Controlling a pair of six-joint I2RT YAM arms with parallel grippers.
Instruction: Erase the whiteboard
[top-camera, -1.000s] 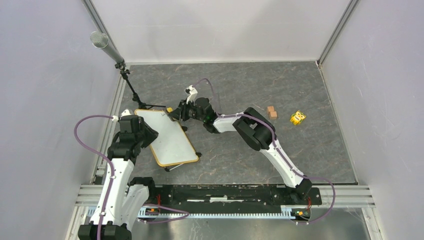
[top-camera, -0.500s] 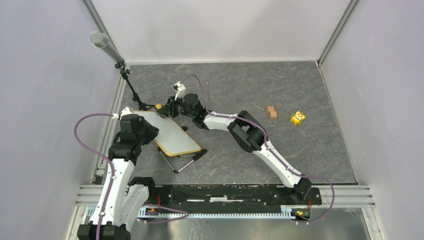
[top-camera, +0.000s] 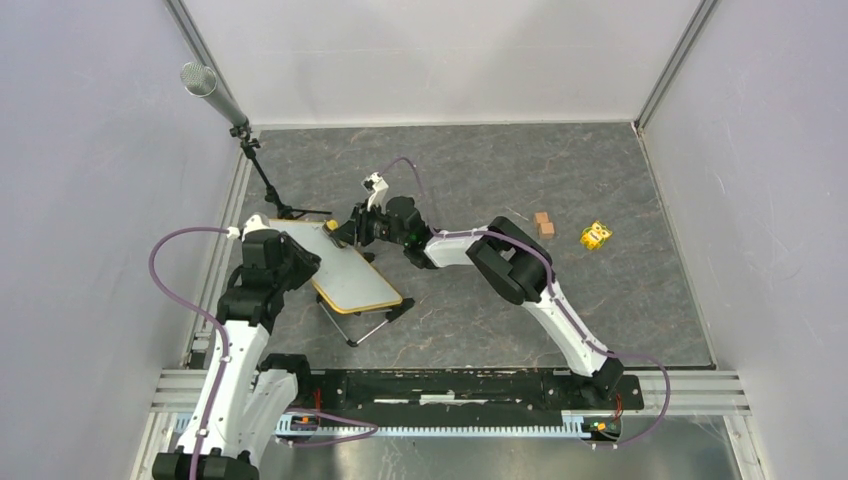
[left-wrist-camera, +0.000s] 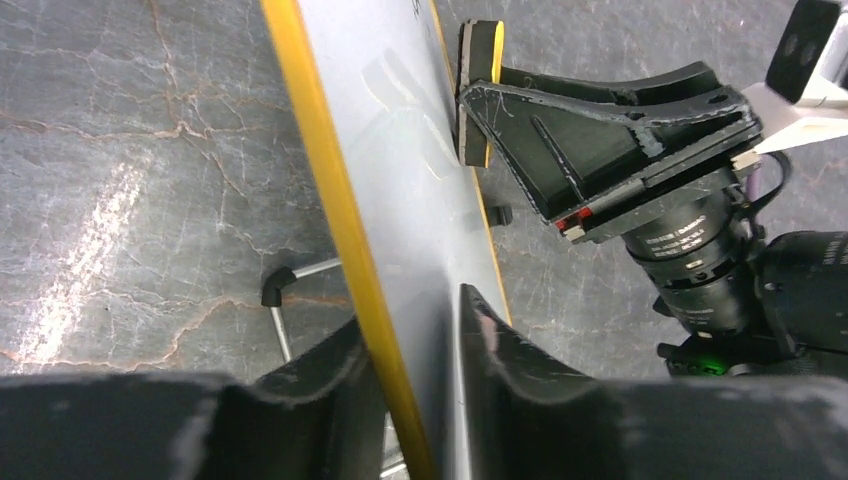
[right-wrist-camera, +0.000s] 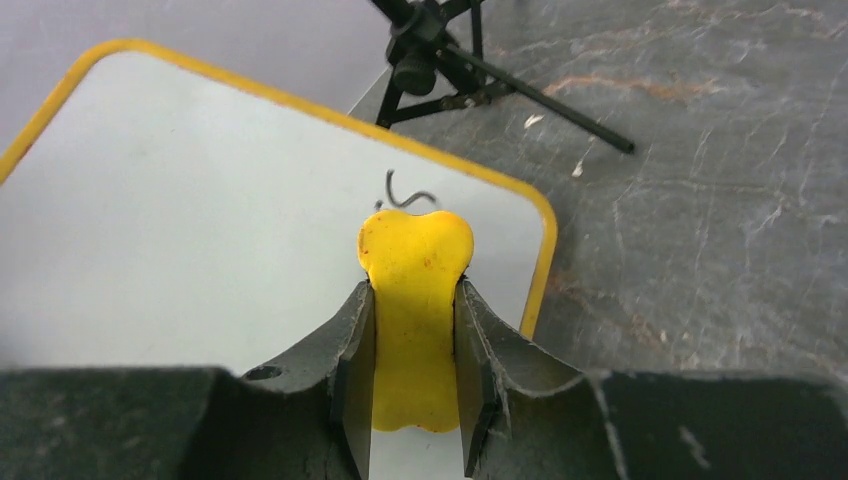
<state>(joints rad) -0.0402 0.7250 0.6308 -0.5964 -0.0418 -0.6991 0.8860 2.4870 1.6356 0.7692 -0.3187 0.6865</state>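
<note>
Yellow eraser (right-wrist-camera: 415, 320) on whiteboard (right-wrist-camera: 200, 250); right arm (top-camera: 520, 270) stretched leftward.

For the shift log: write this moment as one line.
left claw open around whiteboard edge | right claw presses yellow eraser on board | black mark unerased at eraser tip

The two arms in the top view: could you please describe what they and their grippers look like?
The left arm and right arm share one build: white links, black joints and black bases. A purple cable loops along each. The fingers are black, angular, scuffed plastic wedges.
</note>
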